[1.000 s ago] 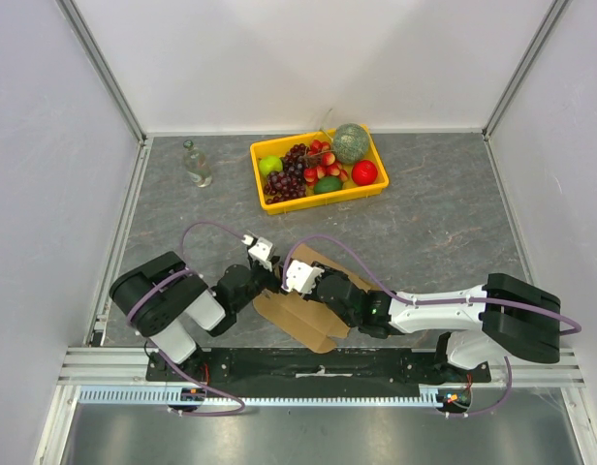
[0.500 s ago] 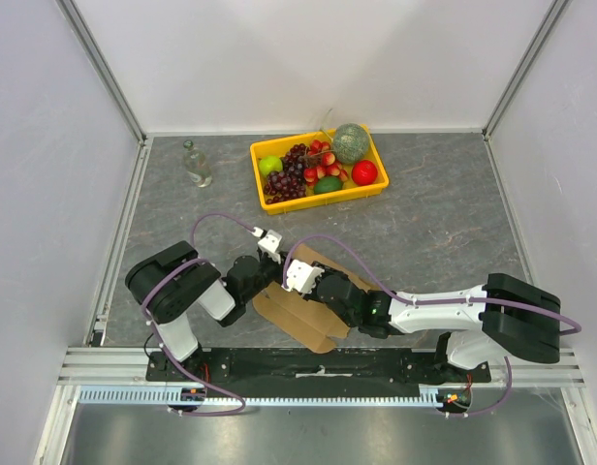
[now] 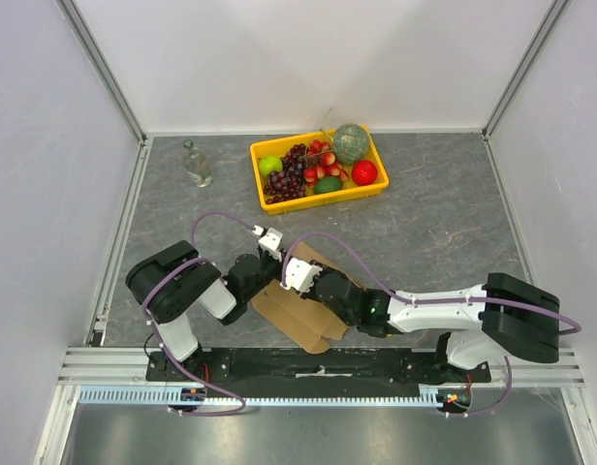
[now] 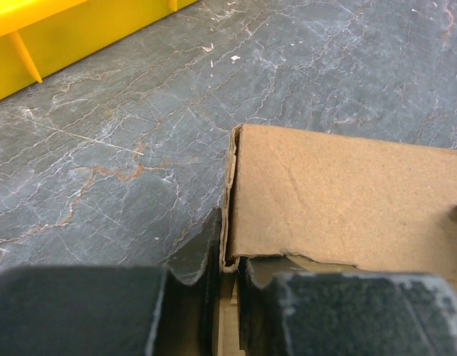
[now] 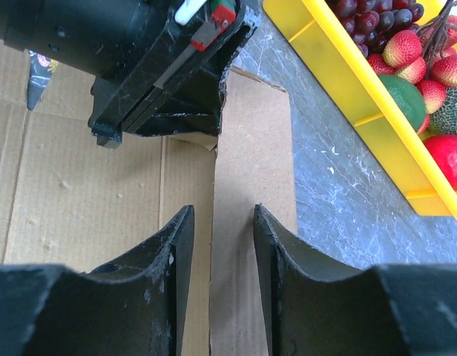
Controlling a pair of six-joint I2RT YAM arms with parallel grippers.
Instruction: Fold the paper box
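The paper box (image 3: 303, 320) is a flat brown cardboard sheet with flaps, lying between the two arms at the near edge. In the left wrist view one edge of the box (image 4: 340, 200) stands up between the fingers of my left gripper (image 4: 228, 259), which pinch its corner. From above, the left gripper (image 3: 274, 266) sits at the sheet's far left corner. My right gripper (image 5: 221, 219) hovers low over a narrow flap (image 5: 251, 148), its jaws apart with nothing between them. The right gripper (image 3: 291, 281) is right beside the left one.
A yellow tray (image 3: 269, 203) of fruit stands at the back, with its wall (image 5: 362, 96) close on the right of the right wrist view. A small clear bottle (image 3: 196, 165) stands at the back left. White walls enclose the grey table.
The left arm moved right to the cardboard's corner and its jaws closed onto the raised edge. The right arm stayed put with the same jaw gap.
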